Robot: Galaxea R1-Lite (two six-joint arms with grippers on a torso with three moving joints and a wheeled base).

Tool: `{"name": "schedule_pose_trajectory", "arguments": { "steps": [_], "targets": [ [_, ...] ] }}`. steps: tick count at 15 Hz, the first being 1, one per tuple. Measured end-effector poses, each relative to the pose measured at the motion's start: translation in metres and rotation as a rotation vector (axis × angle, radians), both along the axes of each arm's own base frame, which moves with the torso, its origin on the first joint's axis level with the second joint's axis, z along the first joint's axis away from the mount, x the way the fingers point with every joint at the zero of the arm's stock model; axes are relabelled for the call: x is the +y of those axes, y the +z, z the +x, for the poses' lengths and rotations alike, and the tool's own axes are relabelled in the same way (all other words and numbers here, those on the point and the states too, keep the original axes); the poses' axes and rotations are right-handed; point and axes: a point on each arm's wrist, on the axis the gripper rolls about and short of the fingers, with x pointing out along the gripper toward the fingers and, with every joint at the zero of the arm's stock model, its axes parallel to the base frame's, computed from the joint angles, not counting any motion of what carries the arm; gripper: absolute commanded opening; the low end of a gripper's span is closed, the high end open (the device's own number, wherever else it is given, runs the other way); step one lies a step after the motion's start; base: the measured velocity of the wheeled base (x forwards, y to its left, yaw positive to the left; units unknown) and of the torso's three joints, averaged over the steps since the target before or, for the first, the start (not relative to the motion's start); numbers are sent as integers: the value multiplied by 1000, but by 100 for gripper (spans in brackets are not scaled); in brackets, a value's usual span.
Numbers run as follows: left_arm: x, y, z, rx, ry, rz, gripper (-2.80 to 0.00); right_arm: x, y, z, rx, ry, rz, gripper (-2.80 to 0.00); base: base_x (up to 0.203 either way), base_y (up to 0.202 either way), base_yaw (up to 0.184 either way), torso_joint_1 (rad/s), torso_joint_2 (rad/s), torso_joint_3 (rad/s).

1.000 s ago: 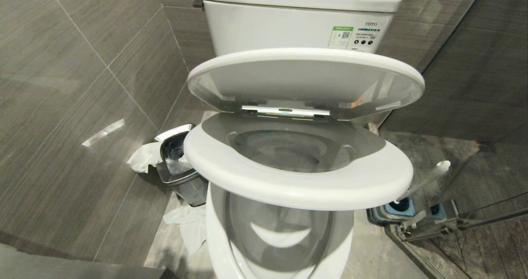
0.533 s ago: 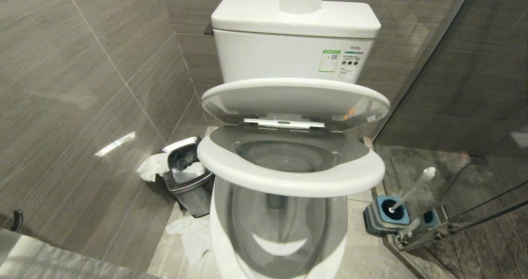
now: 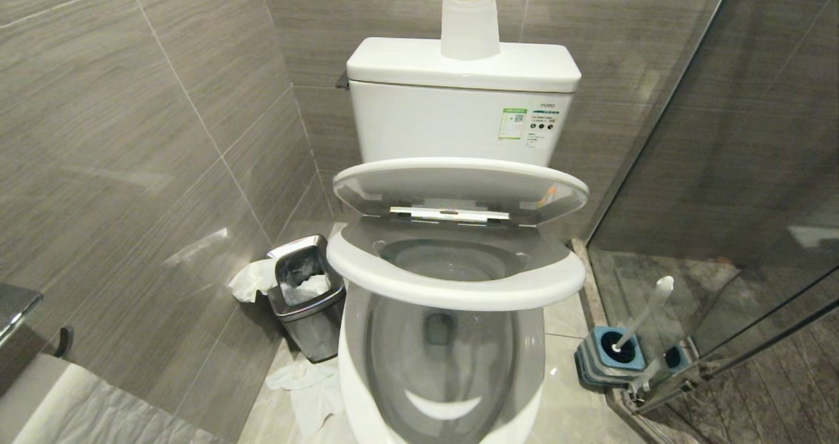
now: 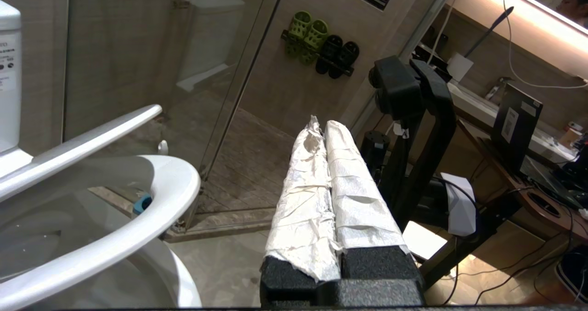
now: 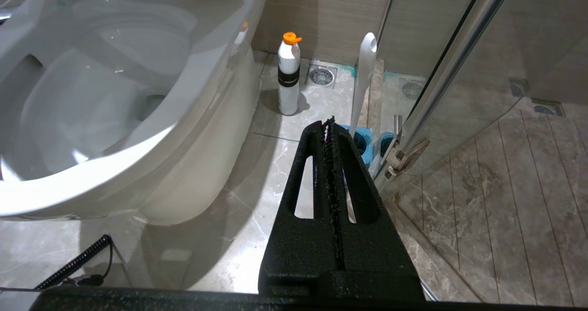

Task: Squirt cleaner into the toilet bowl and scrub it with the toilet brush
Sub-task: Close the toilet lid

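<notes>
1. Head view, far left: small steel waste bin (image 3: pixel 307 293) beside the toilet, crumpled tissue (image 3: pixel 252 280) hanging at its rim and more tissue on the floor.
2. Centre: toilet bowl (image 3: pixel 442 365) with seat (image 3: pixel 452 280) and lid (image 3: pixel 459 185) partly raised; toilet paper roll (image 3: pixel 468 24) upright on the cistern (image 3: pixel 459 103).
3. Right: toilet brush (image 3: pixel 642 313) standing tilted in its blue-grey holder (image 3: pixel 606 359), by the glass partition.
4. Left tool (image 4: pixel 321 134): paper-wrapped fingers pressed together, empty, beside the seat.
5. Right tool (image 5: pixel 328 127): fingers together, holding nothing, low near the bowl's side; white bottle with orange cap (image 5: pixel 288 74) on the floor beyond.
</notes>
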Motion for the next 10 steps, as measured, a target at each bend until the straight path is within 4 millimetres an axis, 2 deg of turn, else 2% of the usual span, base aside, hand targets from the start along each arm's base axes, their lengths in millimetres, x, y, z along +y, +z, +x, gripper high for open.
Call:
{"name": "schedule_pose_trajectory", "arguments": {
  "steps": [5,8,10],
  "targets": [
    [1,3,-2,-15,13,-5,-280,0,0,0,-1,1,0,-280,0,0,0,0,0,0],
    [5,20,5,-42,87,-10,-280,0,0,0,0,0,0,-280,0,0,0,0,0,0],
    [11,39,13,-34,189,-24,-280,0,0,0,0,0,0,-280,0,0,0,0,0,0]
  ]
}}
